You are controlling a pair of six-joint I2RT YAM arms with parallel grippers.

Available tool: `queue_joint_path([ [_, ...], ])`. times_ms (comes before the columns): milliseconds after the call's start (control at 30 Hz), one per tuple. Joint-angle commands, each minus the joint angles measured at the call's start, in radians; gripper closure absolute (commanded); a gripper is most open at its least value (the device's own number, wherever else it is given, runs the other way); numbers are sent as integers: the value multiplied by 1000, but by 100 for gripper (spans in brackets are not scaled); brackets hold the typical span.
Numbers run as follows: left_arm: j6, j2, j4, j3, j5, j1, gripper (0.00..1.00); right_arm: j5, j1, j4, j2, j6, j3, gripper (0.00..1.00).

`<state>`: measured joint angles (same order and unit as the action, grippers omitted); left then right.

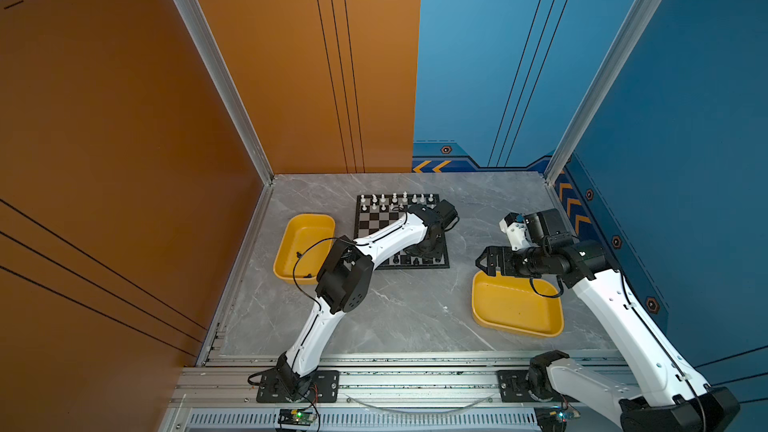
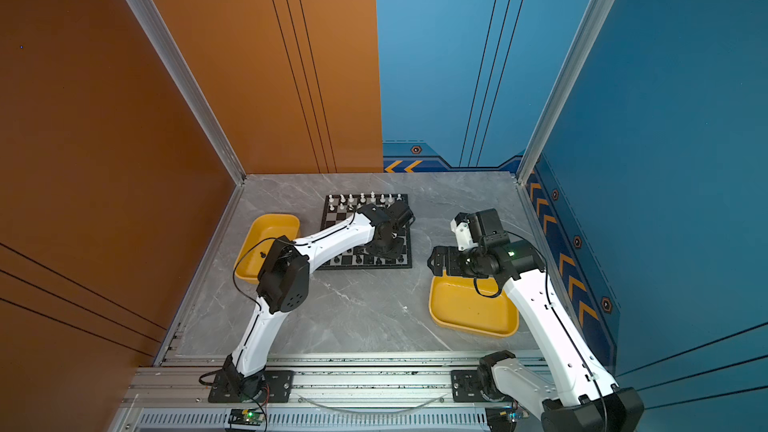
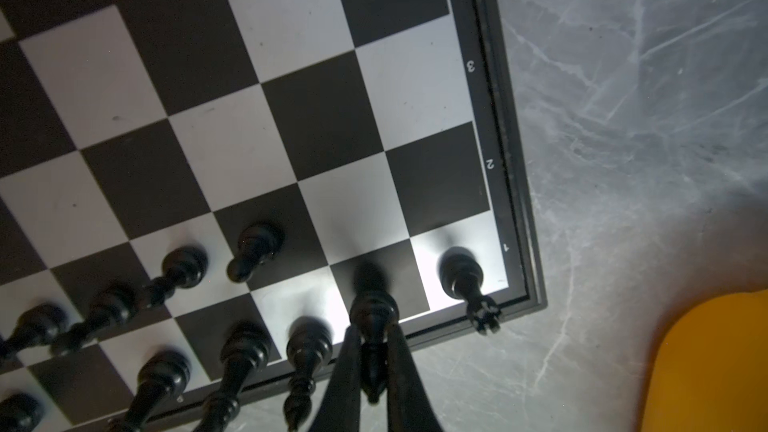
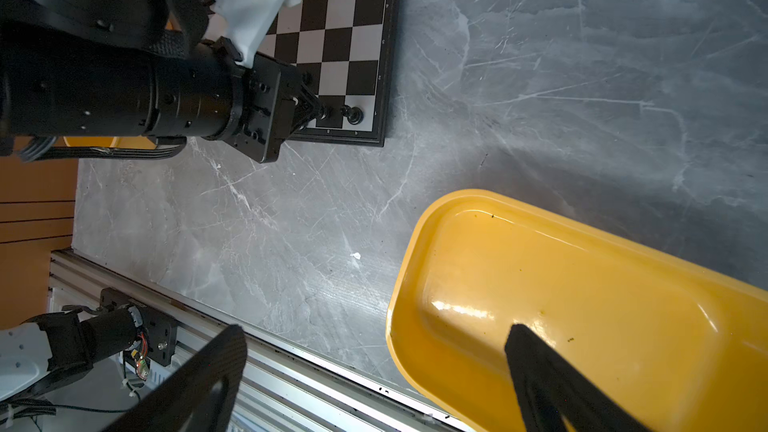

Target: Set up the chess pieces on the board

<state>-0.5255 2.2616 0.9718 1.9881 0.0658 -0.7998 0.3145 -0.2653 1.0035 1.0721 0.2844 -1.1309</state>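
Observation:
The board [image 1: 371, 224] lies at the middle back of the table. White chess pieces [image 1: 394, 200] fill its two far rows. Black chess pieces [image 3: 249, 249] stand along its near rows. My left gripper [image 3: 372, 338] reaches down at the board's near right corner, shut on a black chess piece [image 3: 372, 313]. That piece is over the square beside the corner black rook [image 3: 463, 274]; I cannot tell whether its base touches the board. My right gripper [image 1: 482, 263] is open and empty, above the far left corner of the right yellow tray [image 1: 519, 309].
A second yellow tray [image 1: 305, 219] sits left of the board with two small black pieces [image 1: 299, 254] in it. The left arm's forearm [image 1: 390, 234] stretches across the board. Orange and blue walls close in the table, and an aluminium rail [image 1: 415, 384] runs along the front.

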Motion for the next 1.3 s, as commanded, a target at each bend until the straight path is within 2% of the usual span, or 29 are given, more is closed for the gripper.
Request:
queue_joint_path([
  [0,-7,-19,44,54,2,0,94,11,9,26,-8,-10,6,0],
  [167,5,-84,69,107,34,28,92,18,9,23,8,-11,0,0],
  [267,6,-138,82,85,62,55,92,23,9,18,23,-13,-13,0],
  [633,-44,-392,78,-266,133,177,92,42,0,-15,73,-7,-36,0],
  [1267,-31,-333,-16,-440,54,202,93,16,-52,-43,141,20,-75,0],
])
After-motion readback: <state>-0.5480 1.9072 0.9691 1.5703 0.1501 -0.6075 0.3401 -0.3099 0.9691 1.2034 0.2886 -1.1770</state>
